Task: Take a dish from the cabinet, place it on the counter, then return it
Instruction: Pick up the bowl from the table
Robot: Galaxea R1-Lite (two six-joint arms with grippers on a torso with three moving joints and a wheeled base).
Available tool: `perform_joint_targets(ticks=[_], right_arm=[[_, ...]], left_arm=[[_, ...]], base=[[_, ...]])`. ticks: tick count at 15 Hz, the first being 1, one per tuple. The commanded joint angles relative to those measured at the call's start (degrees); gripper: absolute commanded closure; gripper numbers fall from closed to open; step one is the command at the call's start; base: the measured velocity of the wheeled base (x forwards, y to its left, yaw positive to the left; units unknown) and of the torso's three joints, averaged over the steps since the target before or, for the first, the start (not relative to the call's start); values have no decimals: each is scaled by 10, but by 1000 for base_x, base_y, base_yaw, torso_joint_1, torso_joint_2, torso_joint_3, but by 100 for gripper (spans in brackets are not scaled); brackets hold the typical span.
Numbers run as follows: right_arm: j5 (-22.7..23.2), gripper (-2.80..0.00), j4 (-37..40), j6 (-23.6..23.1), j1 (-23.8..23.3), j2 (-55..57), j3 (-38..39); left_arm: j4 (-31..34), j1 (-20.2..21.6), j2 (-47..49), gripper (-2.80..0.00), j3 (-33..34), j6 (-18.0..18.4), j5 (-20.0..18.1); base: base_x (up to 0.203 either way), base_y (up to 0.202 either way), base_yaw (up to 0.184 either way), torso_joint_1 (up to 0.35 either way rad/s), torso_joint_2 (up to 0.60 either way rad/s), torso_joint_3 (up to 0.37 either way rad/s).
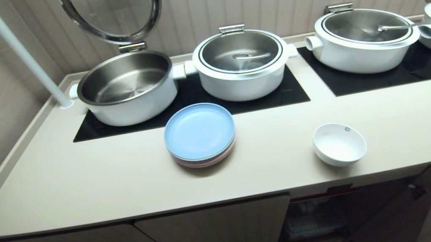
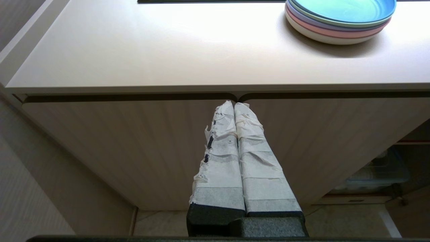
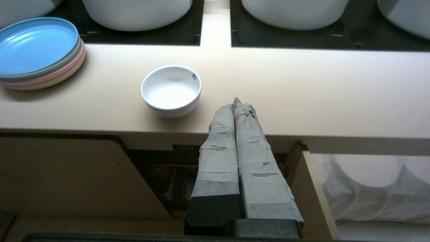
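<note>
Dish (image 1: 339,144) lower right of head frame, upright on counter (image 1: 79,179). Likely light, rigid, slippery, breakable; best pinched across rim. Right gripper (image 3: 236,102) and left gripper (image 2: 234,105) both pressed together, empty.

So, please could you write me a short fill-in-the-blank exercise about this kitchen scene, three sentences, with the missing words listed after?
1. The small round white bowl stands on the beige ___.
2. The top plate of the stack of flat pastel plates is ___.
3. The fingers of the right gripper, wrapped in white tape, are ___, holding nothing.

Missing words: counter; blue; shut
</note>
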Motion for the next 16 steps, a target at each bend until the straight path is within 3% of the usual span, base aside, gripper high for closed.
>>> perform_joint_targets(ticks=[1,7,12,16], right_arm=[[1,0,-18,-7,1,160,-63],[4,0,-49,0,1,415,-216],[8,0,-37,13,0,560,-266],[52,0,147,33,1,613,-382]], left_arm=[[0,0,0,0,0,0,-1],[0,0,0,0,0,0,0],[0,0,0,0,0,0,0],[0,0,0,0,0,0,0]], base=[[0,0,0,0,0,0],[0,0,0,0,0,0],[0,0,0,0,0,0],[0,0,0,0,0,0]])
